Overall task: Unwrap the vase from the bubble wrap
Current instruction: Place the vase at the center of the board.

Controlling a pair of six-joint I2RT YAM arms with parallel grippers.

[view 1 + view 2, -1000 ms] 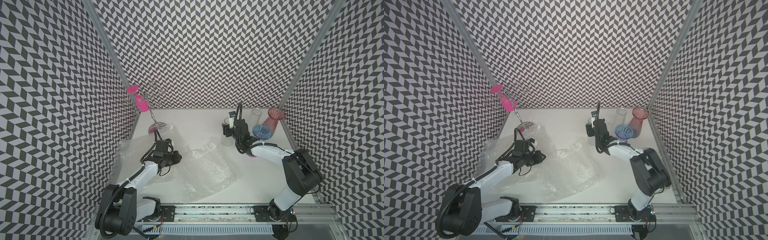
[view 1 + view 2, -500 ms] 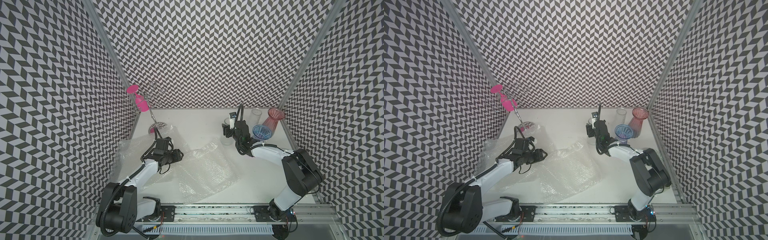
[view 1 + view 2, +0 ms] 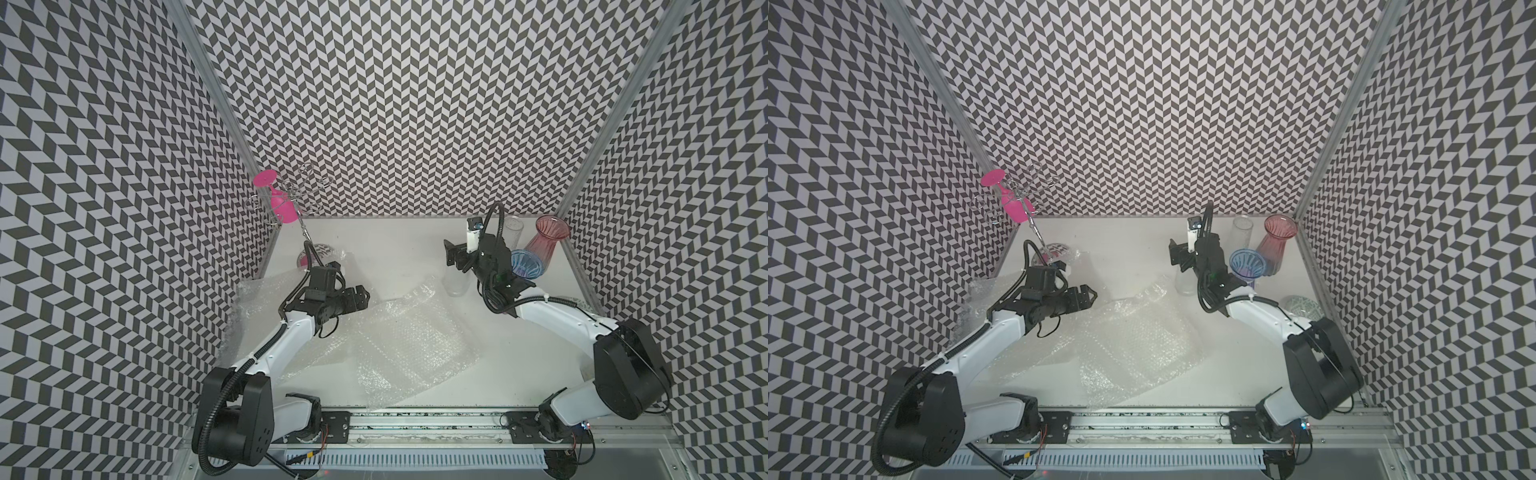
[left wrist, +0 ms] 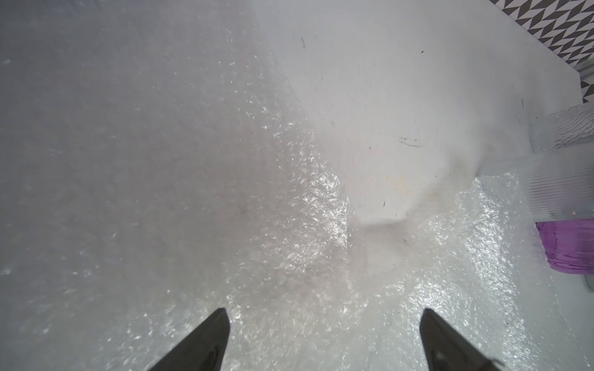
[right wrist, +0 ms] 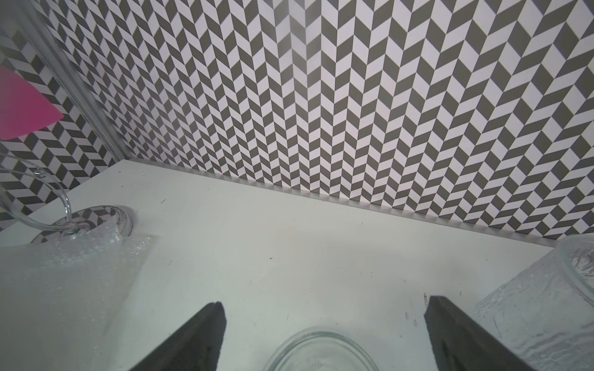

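Clear bubble wrap point(image 3: 399, 336) lay spread flat on the white table point(image 3: 395, 249), beneath and ahead of the left gripper point(image 3: 362, 296). One corner rose close beside the foot of the clear vase point(image 3: 454, 286).

Left gripper: jaws wide, nothing between them, low over the sheet, arm stretched forward across it.

Vase: bare, upright, just under the right gripper point(image 5: 324, 321), rim showing between its wide-open jaws; contact could not be told.

Right arm: reached toward the back of the table.

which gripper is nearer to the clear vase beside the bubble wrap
Right. The right gripper hangs open just over the clear vase, with its rim between the fingers. The left gripper is open above the bubble wrap, well away from the vase.
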